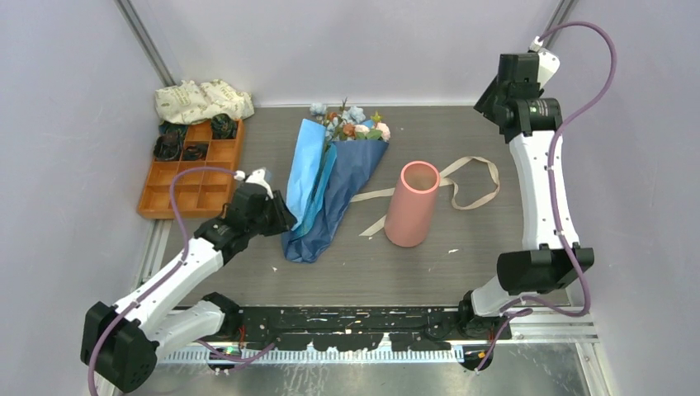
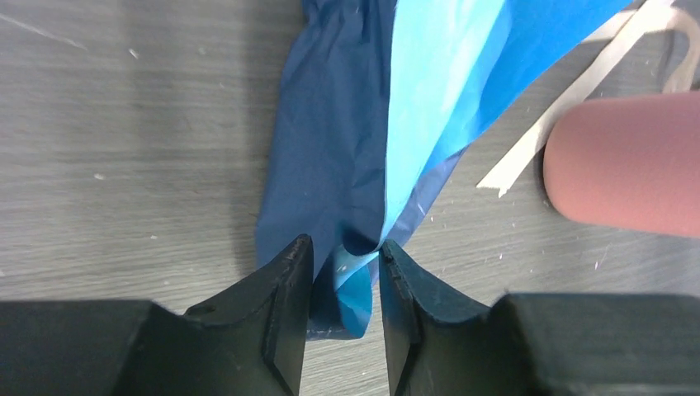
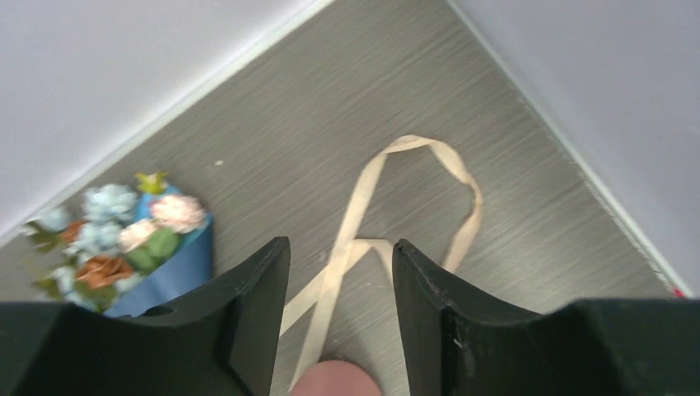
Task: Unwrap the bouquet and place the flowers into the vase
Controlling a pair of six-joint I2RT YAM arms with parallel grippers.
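The left fingers (image 2: 345, 247) are opening at a fold of light blue paper at the narrow foot of the bouquet (image 1: 330, 190). The bouquet lies flat on the counter (image 1: 371, 272), foot toward the arms, and its flowers (image 1: 351, 122) point at the back wall. A light blue sheet stands loose along its left side over the dark blue wrap. The salmon-pink vase (image 1: 411, 206) stands upright just right of the bouquet, apart from it. The right fingers (image 3: 340, 247) are apart with nothing between them, raised above the far right of the counter. Below them the beige ribbon (image 1: 470, 177) lies untied, looping behind the vase. At far left are an orange compartment tray (image 1: 148, 202) and a cream cloth (image 1: 202, 101); its print is too small to read.
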